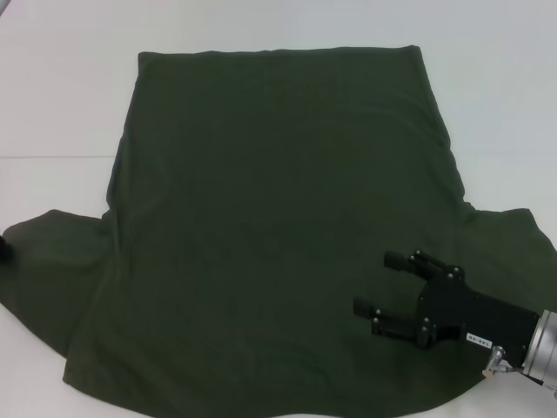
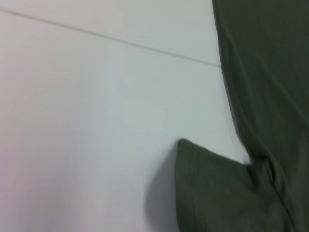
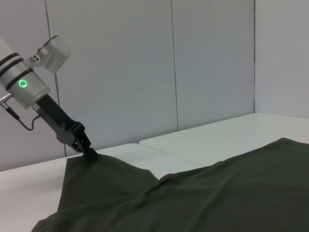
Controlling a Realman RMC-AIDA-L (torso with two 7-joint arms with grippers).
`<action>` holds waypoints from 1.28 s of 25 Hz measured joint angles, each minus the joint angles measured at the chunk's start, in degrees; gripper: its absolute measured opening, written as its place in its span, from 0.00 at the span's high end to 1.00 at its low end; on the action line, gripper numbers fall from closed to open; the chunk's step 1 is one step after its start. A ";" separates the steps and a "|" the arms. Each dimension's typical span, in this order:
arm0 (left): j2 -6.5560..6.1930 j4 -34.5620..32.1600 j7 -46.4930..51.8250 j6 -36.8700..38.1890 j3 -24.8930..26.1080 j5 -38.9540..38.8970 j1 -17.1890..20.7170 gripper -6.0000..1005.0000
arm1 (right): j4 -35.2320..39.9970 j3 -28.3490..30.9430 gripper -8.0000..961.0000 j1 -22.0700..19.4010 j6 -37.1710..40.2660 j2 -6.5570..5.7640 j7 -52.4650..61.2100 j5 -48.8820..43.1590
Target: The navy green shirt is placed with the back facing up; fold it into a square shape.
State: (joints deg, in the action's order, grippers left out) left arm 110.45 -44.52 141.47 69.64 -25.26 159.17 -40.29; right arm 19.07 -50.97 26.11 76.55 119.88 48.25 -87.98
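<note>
The right gripper (image 1: 380,293) is seen low over the near right part of the large dark olive-green short-sleeved shirt (image 1: 278,226), its two black fingers spread wide w/ nothing between them, pointing toward the robot's left across the fabric. The left gripper (image 3: 88,151) is shown in the right wrist view at the tip of the left sleeve, its fingers closed on the cloth, which is drawn up into a small peak there; in the head view only a dark sliver at the left edge is visible. The shirt is laid flat, back up, on the white worktop (image 1: 61,104), hem at the far side, sleeves spread near the robot, collar area cut off by the frame edge. No fold is judged done yet. Risks from here: w/ only one sleeve tip pinched, the soft fabric could be dragged sideways rather than folded, so the body would be skewed and wrinkled. The pinch looks shallow, so the sleeve could slip out mid-lift. If the right gripper were lowered onto the flat middle, a bunch instead of an edge could be caught, or both layers missed. An uneven pull by the two arms would give a crooked crease, not a square.
</note>
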 joint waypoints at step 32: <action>-0.44 -1.80 0.15 7.34 -0.04 -6.38 -2.07 0.95 | 0.00 0.00 0.03 0.18 -0.18 0.09 -0.52 0.00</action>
State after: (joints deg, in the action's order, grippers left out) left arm 110.01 -46.32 141.63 76.97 -25.30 152.80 -42.37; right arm 19.07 -50.98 26.29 76.37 119.97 47.72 -87.98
